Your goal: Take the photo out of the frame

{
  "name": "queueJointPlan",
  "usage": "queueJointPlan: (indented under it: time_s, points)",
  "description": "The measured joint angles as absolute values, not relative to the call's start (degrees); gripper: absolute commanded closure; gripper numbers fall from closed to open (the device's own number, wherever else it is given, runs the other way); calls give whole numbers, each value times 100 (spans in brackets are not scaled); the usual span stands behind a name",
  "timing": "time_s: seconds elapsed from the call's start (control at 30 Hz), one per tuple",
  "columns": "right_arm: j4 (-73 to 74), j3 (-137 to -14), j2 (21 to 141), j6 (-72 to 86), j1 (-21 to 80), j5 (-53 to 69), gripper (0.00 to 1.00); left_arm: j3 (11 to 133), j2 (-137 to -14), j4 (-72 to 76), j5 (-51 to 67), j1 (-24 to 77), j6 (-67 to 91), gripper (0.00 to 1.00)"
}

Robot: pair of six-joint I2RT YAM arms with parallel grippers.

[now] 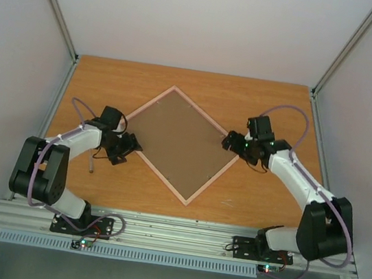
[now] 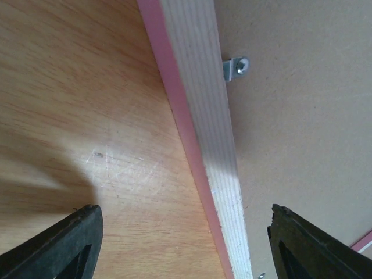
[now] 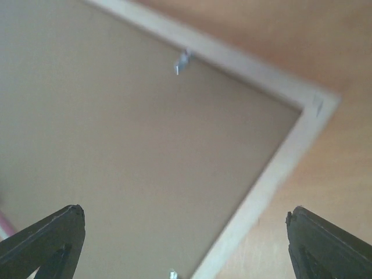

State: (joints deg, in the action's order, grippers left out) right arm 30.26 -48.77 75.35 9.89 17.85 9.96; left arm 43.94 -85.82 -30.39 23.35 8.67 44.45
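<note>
The frame [image 1: 196, 189] lies face down on the table, turned like a diamond, its light wood back up and a pink edge showing. The brown backing board [image 1: 180, 141] fills it. The photo is hidden under the board. My left gripper [image 1: 129, 147] is open, straddling the frame's left rail [image 2: 209, 145] low over the table. My right gripper [image 1: 230, 142] is open above the frame's right corner [image 3: 308, 110], one finger over the board, the other over the table. Small metal tabs [image 2: 237, 68] hold the board; another shows in the right wrist view [image 3: 182, 61].
The wooden table [image 1: 103, 86] is walled by white panels at left, right and back. A metal rail [image 1: 173, 231] carrying both arm bases runs along the near edge. A light purple cable loops off each arm.
</note>
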Motion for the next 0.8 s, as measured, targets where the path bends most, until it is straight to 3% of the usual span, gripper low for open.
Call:
queueJointPlan:
  time_s: [0.33,0.8]
  points:
    - [3124,-6825,9566,-432,1337,972,5,4322,-8545,-2842,2340,1098,4611,21]
    - [3135,-7400,11059,-1048,985,1712,5,4759,-9135,-2676,2405,1192,4606,20]
